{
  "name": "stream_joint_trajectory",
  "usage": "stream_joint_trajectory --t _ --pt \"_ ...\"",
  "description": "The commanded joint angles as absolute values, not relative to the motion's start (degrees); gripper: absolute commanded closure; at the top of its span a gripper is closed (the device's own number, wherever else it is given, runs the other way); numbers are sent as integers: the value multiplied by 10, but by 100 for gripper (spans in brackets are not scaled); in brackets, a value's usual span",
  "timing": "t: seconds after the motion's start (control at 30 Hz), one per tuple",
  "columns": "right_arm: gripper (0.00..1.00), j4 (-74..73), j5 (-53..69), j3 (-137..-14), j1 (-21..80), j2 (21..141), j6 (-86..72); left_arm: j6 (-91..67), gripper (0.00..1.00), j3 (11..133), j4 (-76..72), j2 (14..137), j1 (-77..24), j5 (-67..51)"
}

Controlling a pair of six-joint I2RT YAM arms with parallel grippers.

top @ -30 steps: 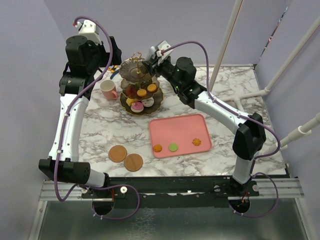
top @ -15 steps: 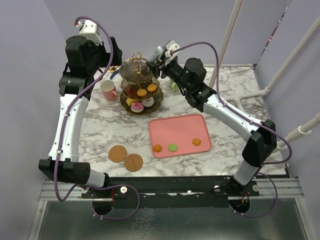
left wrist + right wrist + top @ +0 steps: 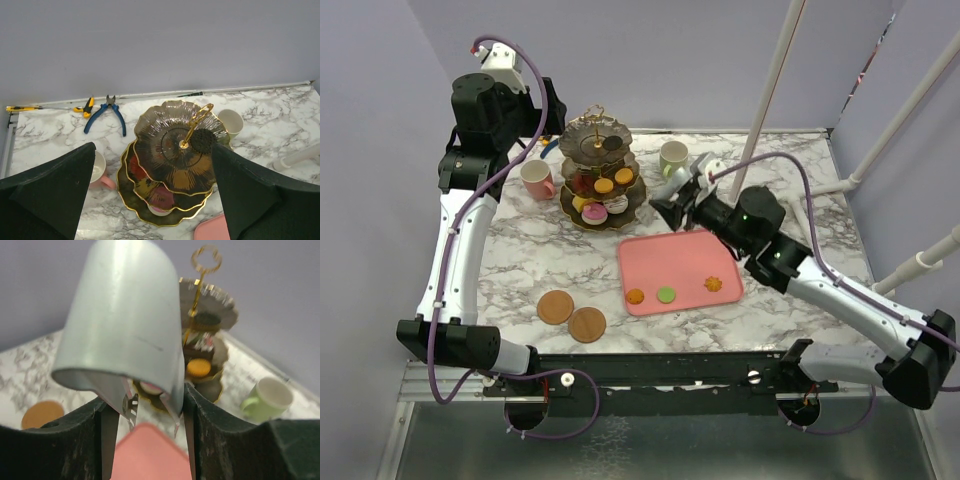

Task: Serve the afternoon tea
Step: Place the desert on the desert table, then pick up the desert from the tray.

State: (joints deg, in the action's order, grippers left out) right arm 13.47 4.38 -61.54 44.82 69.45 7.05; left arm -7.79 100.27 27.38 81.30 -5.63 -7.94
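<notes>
Where the tray (image 3: 680, 255) lies, three cookies (image 3: 666, 295) rest.

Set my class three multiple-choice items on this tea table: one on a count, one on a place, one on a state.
1. How many pastries lie on the pink tray? A two; B three; C five.
2. Where is the dark cookie? A on the stand's top tier; B on the stand's bottom tier; C on the pink tray.
3. The left gripper is: A shut on the dark cookie; B shut on a pastry; C open and empty.
Answers: 1 B, two orange, one green. 2 A, it lies on the uppermost plate. 3 C, fingers wide apart, nothing between.
</notes>
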Motion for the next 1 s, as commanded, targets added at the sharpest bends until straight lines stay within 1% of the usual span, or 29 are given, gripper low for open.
stream_joint_trajectory --t 0.0,0.1,0.2,0.63,0.97 --pt "50 82 -5 -506 475 635 22 -65 1 989 283 790 -54 -92" --pt "50 92 -17 -433 483 592 -12 -63 1 993 285 789 -52 -92" --pt "51 94 -24 -398 491 575 -31 -62 1 994 290 789 -52 -99" --pt "51 108 -26 -336 522 588 -37 -55 1 995 303 787 -52 -102" --pt "51 158 -54 -309 539 613 -26 -52 1 1000 308 790 -52 -104"
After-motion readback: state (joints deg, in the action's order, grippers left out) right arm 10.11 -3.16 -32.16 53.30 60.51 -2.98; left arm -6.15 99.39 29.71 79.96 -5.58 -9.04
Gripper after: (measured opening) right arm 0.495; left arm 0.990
